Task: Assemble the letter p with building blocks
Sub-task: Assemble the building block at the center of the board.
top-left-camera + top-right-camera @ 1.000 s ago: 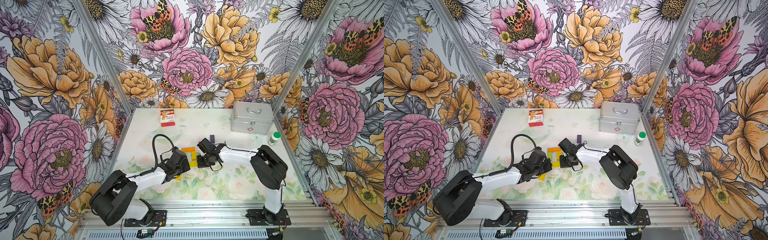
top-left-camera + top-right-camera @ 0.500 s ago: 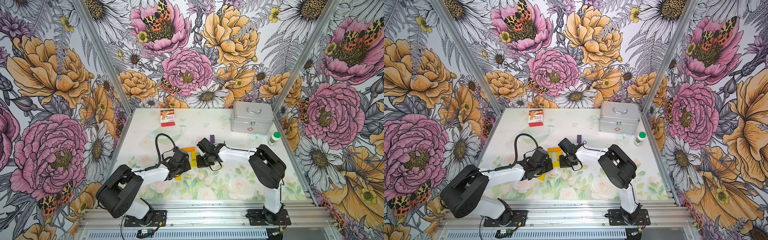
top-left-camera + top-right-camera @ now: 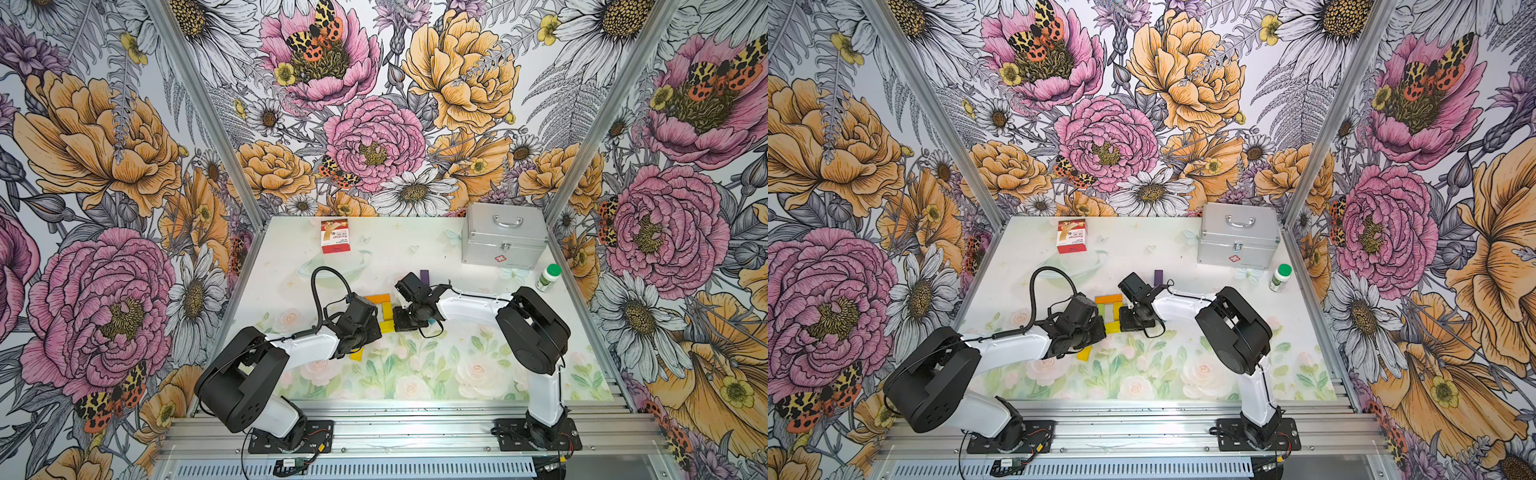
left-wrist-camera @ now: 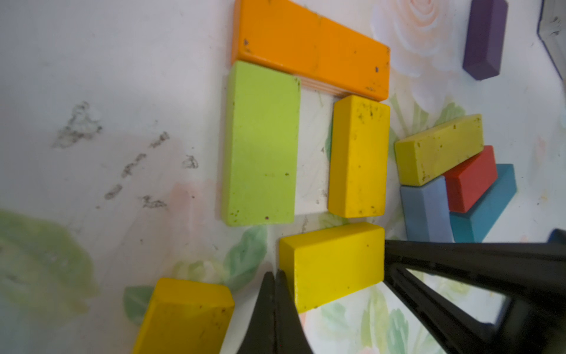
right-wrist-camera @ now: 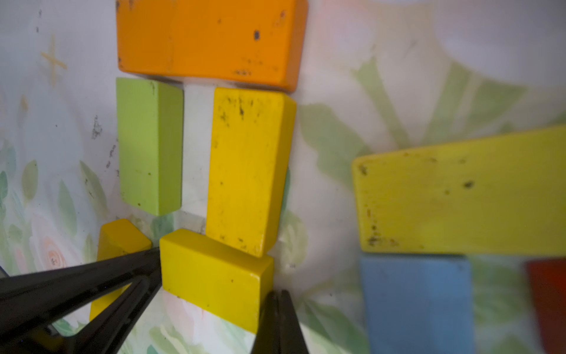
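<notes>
Closing the P's bowl
Left hand [image 4: 274, 285] and right hand [image 5: 278, 303], both clenched empty, flank the tilted yellow block [image 4: 333, 263] at the green block [image 4: 260, 144]'s free end; next, I judge, nudge it square against its neighbours.

Your left gripper [image 4: 273, 277] and right gripper [image 5: 277, 295] sit low, tips facing each other, both closed (nothing between the jaws).

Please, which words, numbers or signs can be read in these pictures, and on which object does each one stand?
Red-and-white box: printed lines, too small and blurred to read.
Silver case: a red cross sign on its front, no words.
White bottle: label unreadable.
Building blocks: no text.
</notes>
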Tool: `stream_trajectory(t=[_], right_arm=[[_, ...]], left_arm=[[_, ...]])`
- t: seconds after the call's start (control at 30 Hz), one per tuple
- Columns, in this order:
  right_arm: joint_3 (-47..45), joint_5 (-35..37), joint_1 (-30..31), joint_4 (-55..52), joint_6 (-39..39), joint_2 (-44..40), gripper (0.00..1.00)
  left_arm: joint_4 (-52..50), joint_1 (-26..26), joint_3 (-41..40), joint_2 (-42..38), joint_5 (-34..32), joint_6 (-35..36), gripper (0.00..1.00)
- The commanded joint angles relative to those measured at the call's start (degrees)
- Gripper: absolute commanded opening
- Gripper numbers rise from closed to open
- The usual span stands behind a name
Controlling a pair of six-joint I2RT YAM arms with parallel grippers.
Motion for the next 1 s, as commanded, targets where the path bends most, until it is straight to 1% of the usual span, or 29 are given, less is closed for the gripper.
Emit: stream_trajectory(t=[0.0,0.47,0.97], right_arm=[[1.01,-0.41,-0.20,0.36,0.63,1.58,0.00],[1.33,-0.50,-0.24,0.34,0.89,2.61,0.00],[1.24,-0.77,-0.15,0.31,1.09,2.71,0.00]], left_arm=[[1.32,0.80,1.47,0.78,0.92,0.95,0.00],[3.58,0.92,1.90,2.63,2.89,1.16,0.00],[3.72,1.38,1.38,2.12,2.55,1.08,0.00]])
